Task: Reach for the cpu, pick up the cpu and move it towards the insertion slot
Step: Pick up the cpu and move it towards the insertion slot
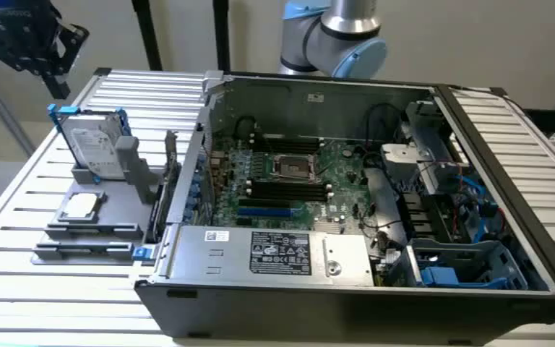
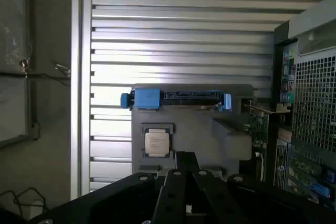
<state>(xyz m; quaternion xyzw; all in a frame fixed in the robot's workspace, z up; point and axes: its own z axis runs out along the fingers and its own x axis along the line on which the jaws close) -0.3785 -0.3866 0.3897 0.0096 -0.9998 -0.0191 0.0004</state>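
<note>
The cpu (image 1: 82, 204), a small flat square chip with a silvery top, lies in a grey holder (image 1: 89, 231) on the slatted table at the exterior view's left. In the wrist view the cpu (image 2: 157, 141) sits just beyond my black fingertips. My gripper (image 1: 58, 83) hangs high over the table's far left corner, well above the cpu and apart from it. The gripper (image 2: 186, 157) is shut, fingertips meeting with nothing between them. The insertion slot (image 1: 292, 168), a shiny metal frame around a dark centre, lies on the green board inside the open computer case.
A silver hard drive (image 1: 95, 148) with blue-framed edges stands upright in the holder just behind the cpu; its top edge (image 2: 176, 98) is seen from above. The grey case wall (image 1: 186, 181) rises between holder and board. Black memory slots (image 1: 287, 191) flank the socket.
</note>
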